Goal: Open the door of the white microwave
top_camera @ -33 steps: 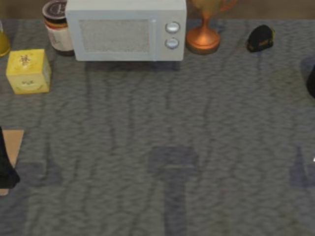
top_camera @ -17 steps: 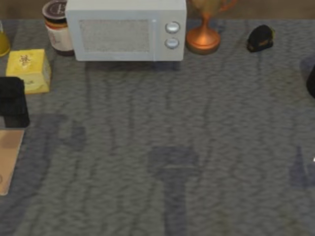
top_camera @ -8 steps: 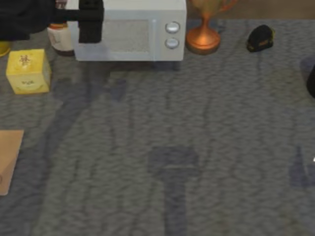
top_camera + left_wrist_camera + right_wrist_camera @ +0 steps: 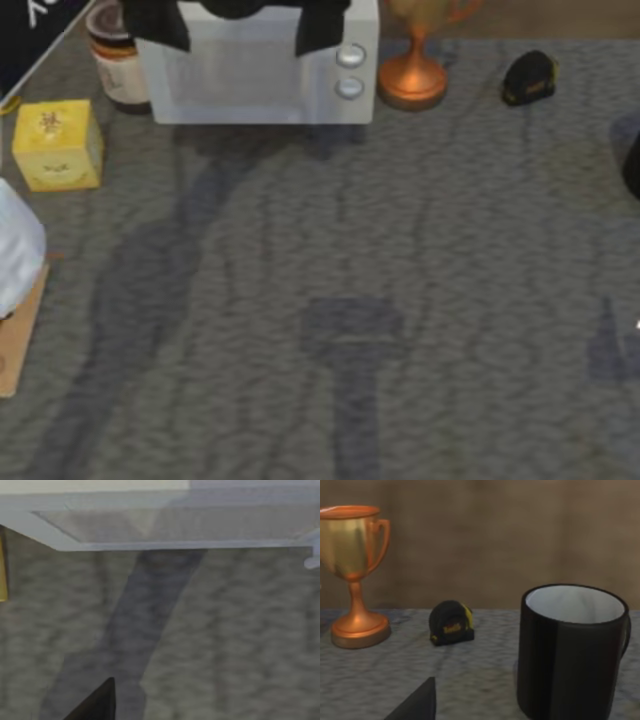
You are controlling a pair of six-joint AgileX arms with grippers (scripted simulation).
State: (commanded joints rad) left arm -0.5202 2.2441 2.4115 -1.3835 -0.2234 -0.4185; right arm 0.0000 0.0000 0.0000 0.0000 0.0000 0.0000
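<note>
the white microwave (image 4: 260, 70) stands at the far edge of the table (image 4: 400, 300), a little left of the middle, and its front faces the near side. the door (image 4: 235, 85) covers most of this front and lies flat against the body, so it is closed; the two round knobs (image 4: 350, 72) are on the strip at its right. the left gripper (image 4: 238, 22) is above the top of the microwave, over the upper part of the door, and its two dark fingers (image 4: 320, 25) are wide apart, one toward the left end of the door and one close to the knobs. i cannot tell if a finger touches the microwave. in the left wrist view the door window (image 4: 190, 525) and its lower frame are seen from above, with a long shadow on the table below. just left of the microwave there is a jar (image 4: 115, 55) with a dark lid, and nearer on the left side a small yellow box (image 4: 58, 145). a copper trophy (image 4: 415, 60) stands just right of the microwave, and a black tape measure (image 4: 528, 78) lies further right. the right arm is parked at the right edge of the table; its wrist view shows a black mug (image 4: 570, 650) near it, and i cannot tell how its fingers stand.
</note>
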